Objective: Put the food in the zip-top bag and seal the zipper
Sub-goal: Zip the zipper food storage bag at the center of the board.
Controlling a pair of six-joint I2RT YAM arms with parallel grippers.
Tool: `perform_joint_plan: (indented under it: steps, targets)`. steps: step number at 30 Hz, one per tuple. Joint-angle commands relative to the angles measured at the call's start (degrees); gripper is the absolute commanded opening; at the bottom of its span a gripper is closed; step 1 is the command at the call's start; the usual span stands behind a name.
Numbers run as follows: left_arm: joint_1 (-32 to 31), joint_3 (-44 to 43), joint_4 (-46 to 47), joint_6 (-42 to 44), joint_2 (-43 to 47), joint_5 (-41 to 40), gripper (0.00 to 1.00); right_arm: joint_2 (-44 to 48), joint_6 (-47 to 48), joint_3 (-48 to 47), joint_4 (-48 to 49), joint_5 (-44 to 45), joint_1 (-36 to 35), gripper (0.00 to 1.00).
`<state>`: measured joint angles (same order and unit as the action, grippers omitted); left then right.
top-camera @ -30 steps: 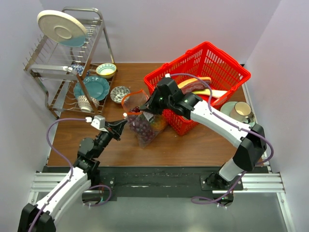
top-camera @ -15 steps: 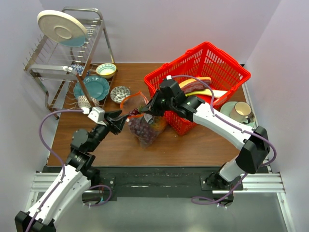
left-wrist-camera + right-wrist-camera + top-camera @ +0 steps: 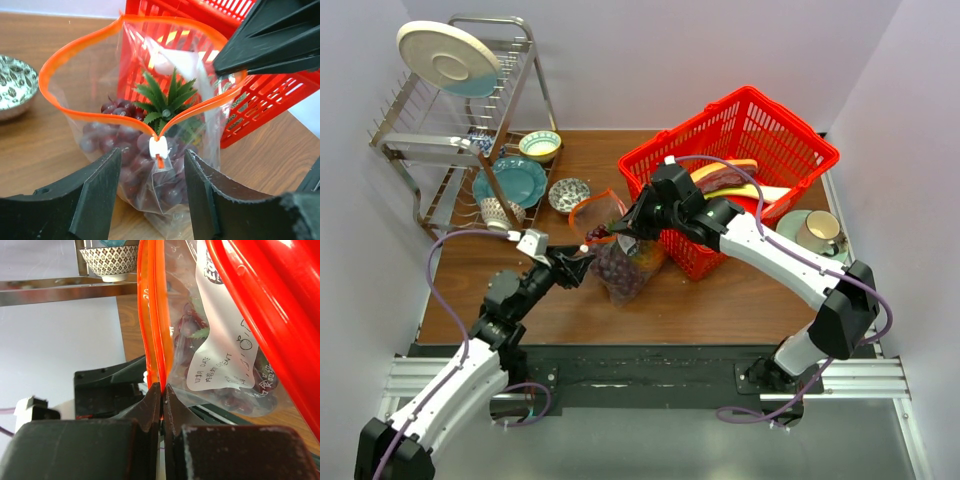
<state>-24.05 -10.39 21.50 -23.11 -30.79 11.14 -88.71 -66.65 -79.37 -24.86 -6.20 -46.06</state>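
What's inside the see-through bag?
Purple grapes and a pineapple are in the bag. The pineapple's green leaves show clearly, but its body is mostly covered by the leaves, the grapes and the crinkly plastic.

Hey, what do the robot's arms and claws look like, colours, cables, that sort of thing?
The left arm and right arm have white links and black joints. A purple cable loops beside each. The left claw and right claw are matte black, with wedge-shaped fingers.
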Motion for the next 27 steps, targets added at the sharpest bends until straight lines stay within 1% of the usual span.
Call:
perform_joint_plan:
  steps: [1, 5, 9, 11, 13, 18, 22, 23, 25, 26, 27]
  targets:
    - [-0.12, 0.99, 8.73, -2.37, -2.17, -0.5, 0.57, 1.34, -0.76, -2.01, 2.19, -0.92, 0.27, 0.0]
    - [-0.12, 1.87, 9.88, -2.46, -1.3, -0.68, 0.55, 0.55, -1.9, -3.24, 3.59, -2.41, 0.36, 0.0]
    - [-0.2, 2.66, 10.76, -2.38, -0.15, -0.85, 0.49, -0.33, -2.52, -4.47, 4.21, -3.65, 0.36, 0.0]
    - [-0.12, 2.83, 11.02, -2.37, -0.5, -1.03, 0.48, -0.59, -2.6, -4.74, 4.38, -3.73, 0.36, 0.0]
    - [-0.12, 3.1, 12.34, -2.55, -1.2, -0.94, 0.48, -0.68, -2.78, -4.65, 4.47, -3.91, 0.27, 0.0]
    - [-0.2, 3.45, 16.81, -3.43, -5.16, -0.5, 0.56, -1.12, -2.96, -4.65, 4.74, -4.53, 0.27, 0.0]
    - [-0.38, 3.19, 17.0, -3.52, -7.35, -0.68, 0.57, -1.12, -3.13, -4.56, 4.65, -4.44, 0.27, 0.0]
    - [-0.47, 3.19, 16.83, -3.52, -7.53, -1.29, 0.56, -1.12, -3.13, -4.56, 4.65, -4.44, 0.27, 0.0]
    - [-0.47, 3.62, 16.65, -3.6, -7.71, -1.99, 0.49, -1.12, -2.96, -4.56, 4.56, -4.44, 0.27, 0.0]
    - [-0.47, 3.89, 17.17, -3.78, -7.71, -3.13, 0.33, -1.12, -3.04, -4.56, 4.56, -4.44, 0.27, 0.0]
    - [-0.47, 4.15, 17.52, -4.3, -7.71, -3.83, 0.21, -0.94, -3.04, -4.48, 4.56, -4.44, 0.27, 0.0]
